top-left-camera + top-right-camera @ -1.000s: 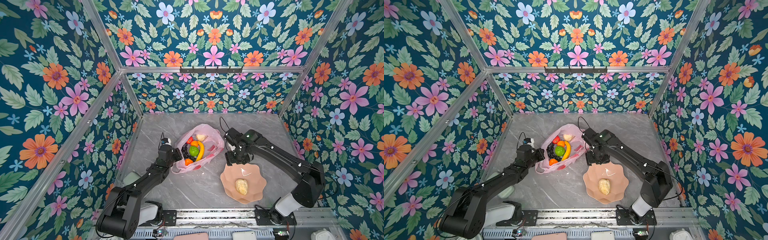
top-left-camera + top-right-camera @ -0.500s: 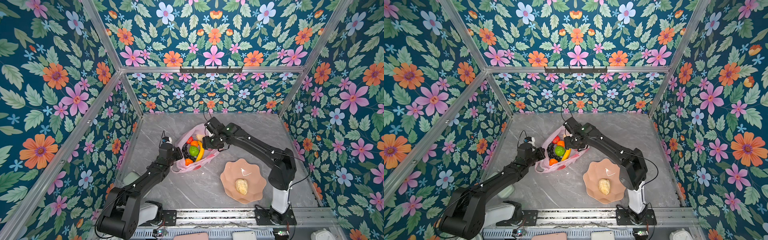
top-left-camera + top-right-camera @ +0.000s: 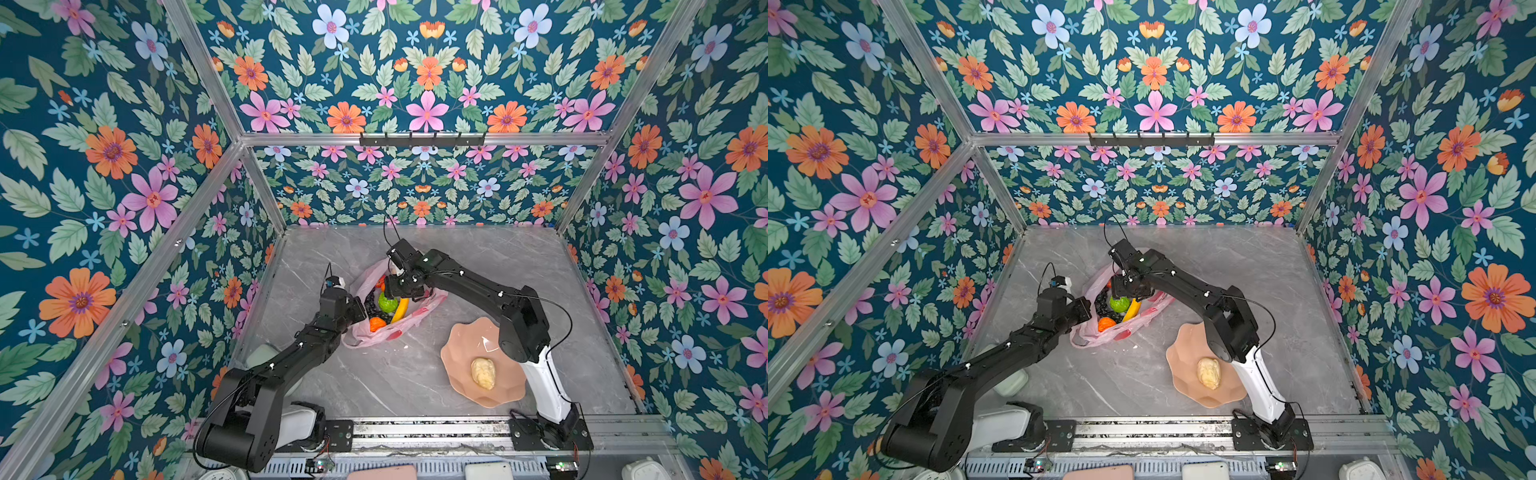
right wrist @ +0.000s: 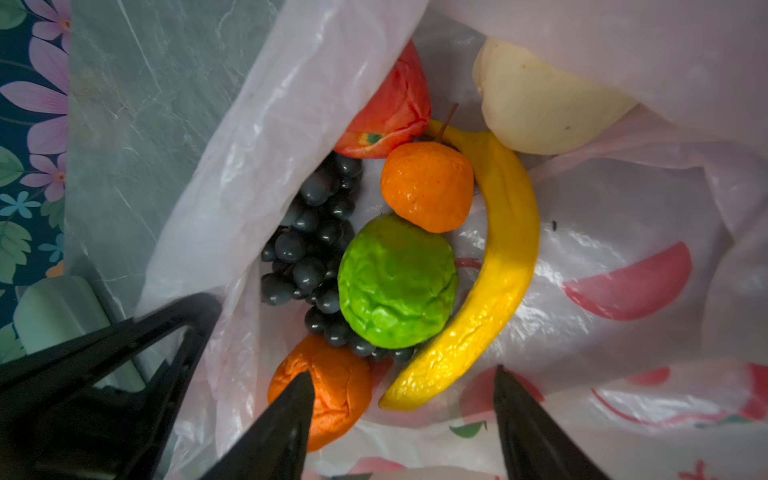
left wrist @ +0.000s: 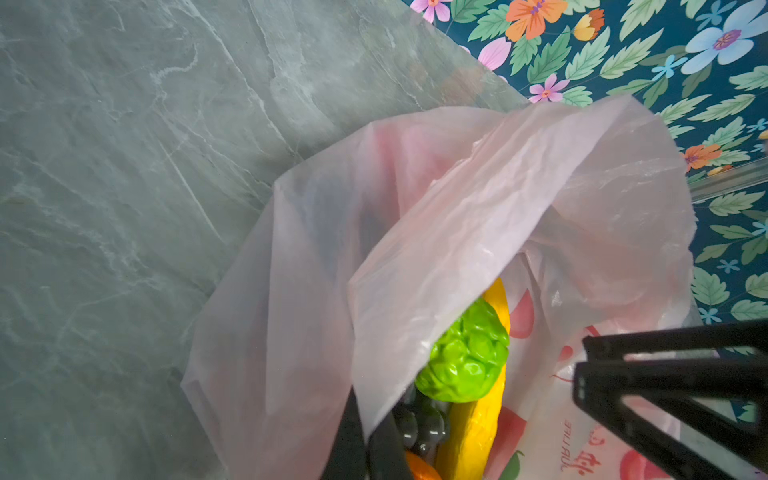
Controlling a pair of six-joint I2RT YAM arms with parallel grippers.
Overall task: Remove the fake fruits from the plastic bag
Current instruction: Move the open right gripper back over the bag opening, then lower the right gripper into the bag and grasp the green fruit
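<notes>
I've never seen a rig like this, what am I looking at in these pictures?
Two black robot arms stand at a grey marble-look table. Two pictures look down from above; the other two come from cameras on the wrists. A pink plastic bag lies open, holding toy fruit: a banana, grapes, a green fruit, oranges. The left arm's fingers pinch the bag's edge; the right arm's fingers are open above the fruit, holding nothing. One cream lump sits on a pink plate.
</notes>
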